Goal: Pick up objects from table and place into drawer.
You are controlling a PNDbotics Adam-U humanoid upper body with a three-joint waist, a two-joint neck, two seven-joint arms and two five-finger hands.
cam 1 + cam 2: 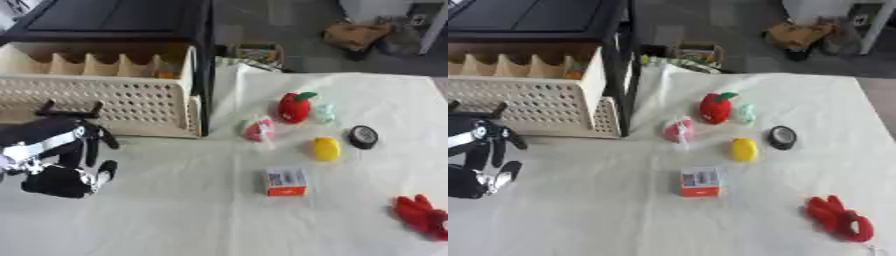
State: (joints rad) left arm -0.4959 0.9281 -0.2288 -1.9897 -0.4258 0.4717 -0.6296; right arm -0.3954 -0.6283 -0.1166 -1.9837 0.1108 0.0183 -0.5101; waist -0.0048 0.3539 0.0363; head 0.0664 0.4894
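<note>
The beige perforated drawer (105, 102) stands pulled out at the upper left, with something orange (166, 73) inside near its right wall. My left hand (66, 172) hovers just in front of it, fingers curled downward, holding nothing I can see. On the white cloth lie a red plush fruit with a green stem (295, 106), a pale green item (325, 113) beside it, a pink wrapped item (259, 130), a yellow lemon-like piece (326, 148), a black round disc (363, 136) and an orange-and-white box (286, 182). A red plush toy rests at the lower right.
A dark cabinet (114, 20) holds the drawer. Beyond the table's far edge, bags and a small box (259, 52) sit on the grey floor. The white cloth (175, 220) stretches across the front of the table.
</note>
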